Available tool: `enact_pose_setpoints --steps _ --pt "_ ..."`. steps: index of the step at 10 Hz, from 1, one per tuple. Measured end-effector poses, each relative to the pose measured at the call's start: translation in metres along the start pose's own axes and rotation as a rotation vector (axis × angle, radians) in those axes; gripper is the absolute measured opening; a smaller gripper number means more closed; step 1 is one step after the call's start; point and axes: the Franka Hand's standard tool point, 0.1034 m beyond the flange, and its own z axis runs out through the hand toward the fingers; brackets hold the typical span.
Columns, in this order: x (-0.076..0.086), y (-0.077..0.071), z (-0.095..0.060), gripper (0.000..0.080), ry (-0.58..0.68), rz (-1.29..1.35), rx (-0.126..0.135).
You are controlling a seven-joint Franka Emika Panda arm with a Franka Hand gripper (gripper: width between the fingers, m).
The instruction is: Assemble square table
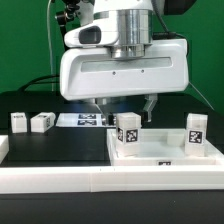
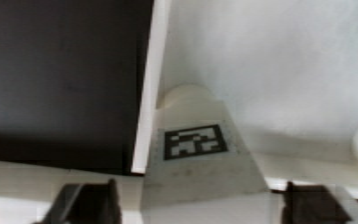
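Straddling upright leg block (image 2: 195, 141) on square top (image 1: 160, 152), at its edge: gripper (image 2: 202, 202) unclenched, gaps both sides. Block light, rigid, slick plastic; pinch flat opposite faces, mid-height.

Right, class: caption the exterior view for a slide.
Pincer at one tagged leg on the square top; a second leg stands there too, two more wait on the table.

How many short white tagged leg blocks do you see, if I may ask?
4: two short white leg blocks on the black table at the exterior view's left; two upright on the white square top. Others may be hidden.
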Motion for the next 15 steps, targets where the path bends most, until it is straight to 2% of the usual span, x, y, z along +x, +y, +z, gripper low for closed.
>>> enact_pose_setpoints --steps 1,5,8,11,15 --pt "0.0 0.0 0.0 0.0288 0.0 0.0 0.0" --pt "0.0 -0.0002 0.0 0.0288 0.001 0.064 0.002" --pt "-0.0012 -0.0011 0.0002 0.0288 0.001 0.411 0.006" --pt "-0.0021 -0.001 0.0011 0.029 -0.004 0.743 0.024" --pt "-0.0021 -0.0041 0.0018 0.029 -0.016 1.086 0.024"
